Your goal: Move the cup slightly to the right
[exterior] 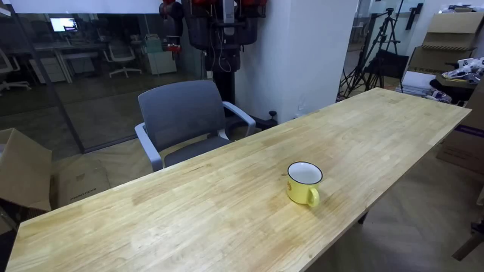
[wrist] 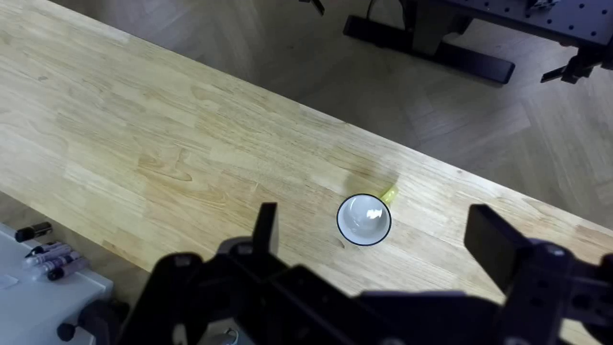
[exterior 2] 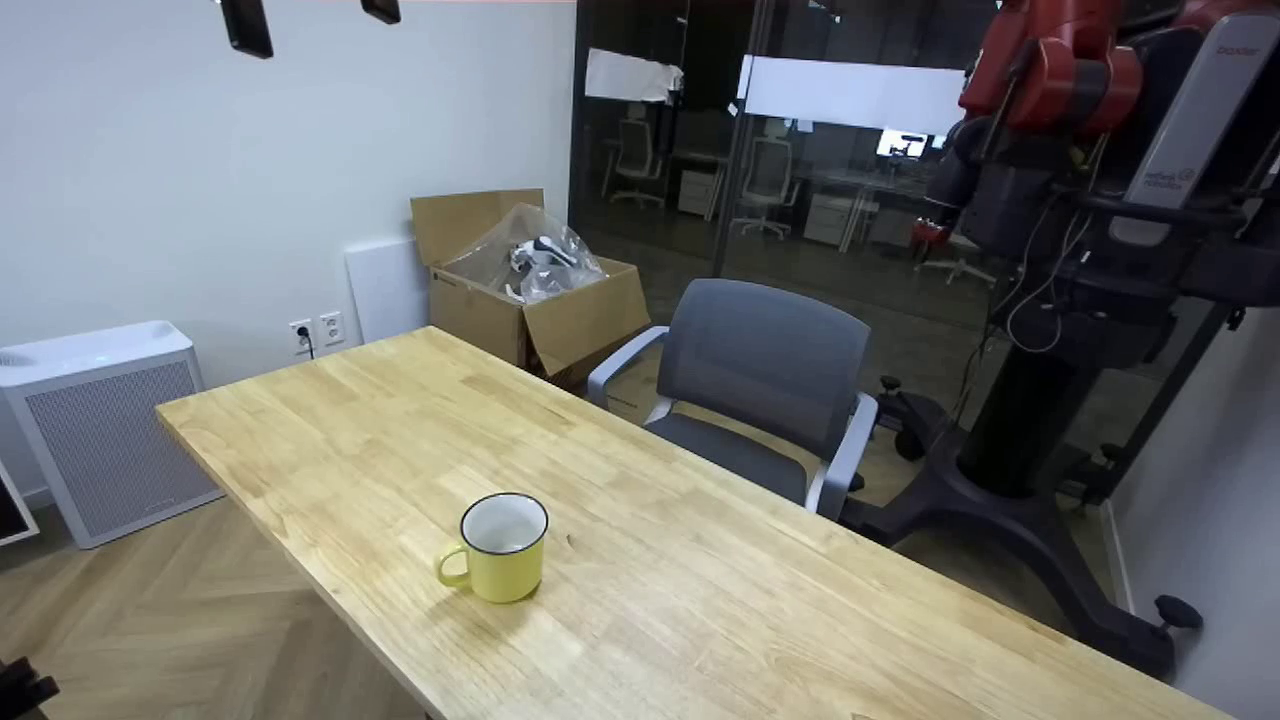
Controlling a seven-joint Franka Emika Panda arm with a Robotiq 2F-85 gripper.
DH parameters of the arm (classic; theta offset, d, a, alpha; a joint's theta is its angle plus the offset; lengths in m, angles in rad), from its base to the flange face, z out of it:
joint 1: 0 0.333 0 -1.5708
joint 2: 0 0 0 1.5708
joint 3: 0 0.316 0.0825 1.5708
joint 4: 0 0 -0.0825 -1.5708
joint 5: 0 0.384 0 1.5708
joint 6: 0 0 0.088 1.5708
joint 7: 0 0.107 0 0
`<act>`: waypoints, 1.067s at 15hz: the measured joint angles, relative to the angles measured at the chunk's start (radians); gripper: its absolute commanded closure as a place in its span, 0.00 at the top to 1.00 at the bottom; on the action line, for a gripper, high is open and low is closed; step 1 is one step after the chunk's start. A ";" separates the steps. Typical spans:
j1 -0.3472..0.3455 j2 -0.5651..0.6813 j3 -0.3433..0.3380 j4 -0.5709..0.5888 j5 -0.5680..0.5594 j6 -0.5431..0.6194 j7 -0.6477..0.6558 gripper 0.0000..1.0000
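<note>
Prob at pre-grasp/approach step: not yet touching the cup (wrist: 364, 220), let alone shifting it. Have the gripper (wrist: 372, 215) spread wide in wrist view, holding nothing; see its fingertips (exterior 2: 247, 28) hanging at the top edge in an exterior view, well above the table (exterior: 211, 204). Find the cup upright on the table in both exterior views, nearer the long edge away from the chair (exterior: 181, 109), w/ handle (exterior: 314, 197) turned toward that edge.

Next: need to come straight down, approx centred on the cup (framed btwn fingertips in wrist view, but prob well below), then close on body or rim & nudge or lift-and-place a bit right. Can't tell which way to read "right", so confirm dir first. Watch the handle & the table edge: could snag or tip the cup if off-ctr. Keep travel short per "slightly".

Containers: see only white lining & glare in the cup, so prob empty. In an exterior view, note a cardboard box (exterior 2: 478, 320) w/ flaps spread, holding clear plastic wrap (exterior 2: 548, 282) & some black-and-white item (exterior 2: 540, 250), can't ID it. Can't see into the stacked cartons (exterior: 450, 37) in an exterior view.
</note>
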 measured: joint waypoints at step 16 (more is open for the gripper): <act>-0.015 0.015 -0.064 -0.127 -0.127 0.452 0.074 1.00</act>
